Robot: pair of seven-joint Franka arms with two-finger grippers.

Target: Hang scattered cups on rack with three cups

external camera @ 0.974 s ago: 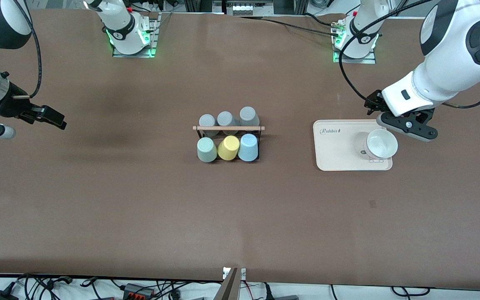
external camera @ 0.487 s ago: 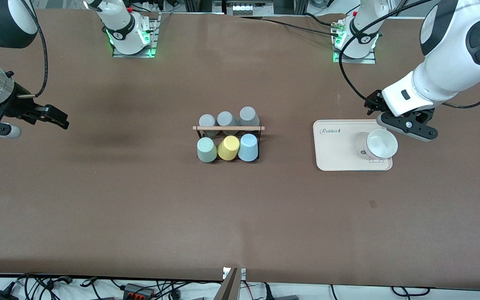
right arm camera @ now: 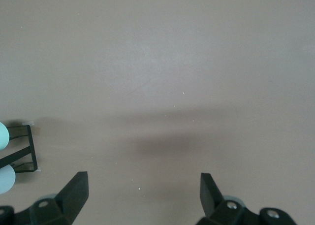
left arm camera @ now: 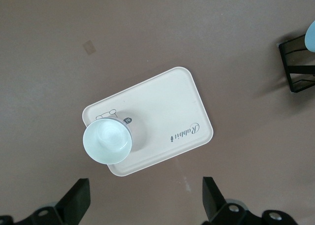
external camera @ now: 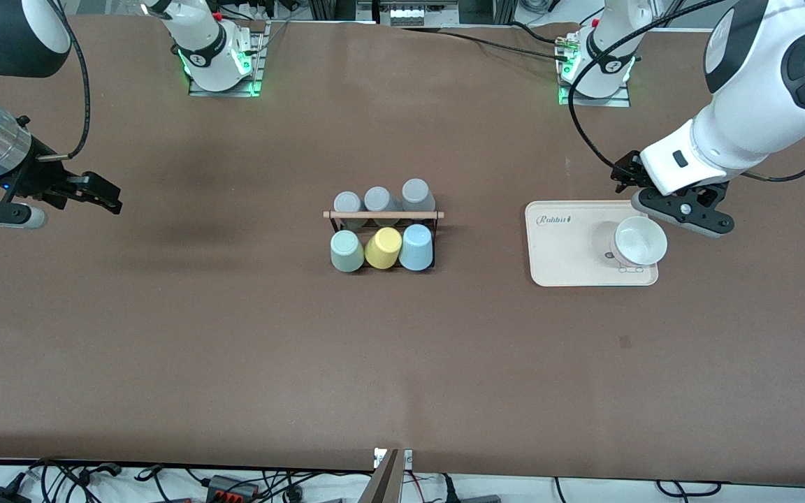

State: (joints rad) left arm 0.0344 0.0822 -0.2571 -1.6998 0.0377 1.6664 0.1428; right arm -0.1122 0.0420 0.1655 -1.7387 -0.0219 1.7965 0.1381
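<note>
1. A black rack point(external camera: 383, 227) with a wooden dowel point(external camera: 383, 214) stands mid-desk.
2. On it, upside down, nearest the front camera: a green cup point(external camera: 346, 251), a yellow cup point(external camera: 383, 247) and a blue cup point(external camera: 416, 246) in a row. Three grey cups point(external camera: 381, 199) sit in the row farther from the camera.
3. Toward the left arm's end lies a cream tray point(external camera: 570, 244) holding a white cup point(external camera: 638, 242), mouth up.
4. The left hand point(left arm camera: 145, 205) hangs open, empty, over the tray's edge.
5. The right hand point(right arm camera: 142, 198) hangs open, empty, over bare desk point(external camera: 235, 335).
</note>
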